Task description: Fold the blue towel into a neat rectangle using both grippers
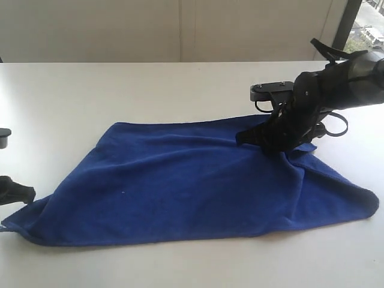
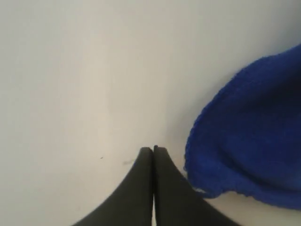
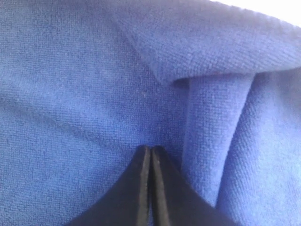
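Note:
The blue towel (image 1: 198, 186) lies spread out and wrinkled on the white table (image 1: 150, 90). My left gripper (image 1: 29, 193) is low at the table's left side, just beside the towel's near-left corner. In the left wrist view this gripper (image 2: 153, 149) is shut over bare table, with the towel's edge (image 2: 254, 132) close beside it but not between the fingers. My right gripper (image 1: 241, 138) rests on the towel near its back-right edge. In the right wrist view it (image 3: 150, 148) is shut, tips against the cloth (image 3: 70, 94) next to a turned-over flap (image 3: 211, 42), with no cloth seen between the fingers.
A pale wall runs behind the table and a window (image 1: 366, 30) shows at the top right. A dark part of the left arm (image 1: 3, 138) pokes in at the left edge. Bare tabletop surrounds the towel on all sides.

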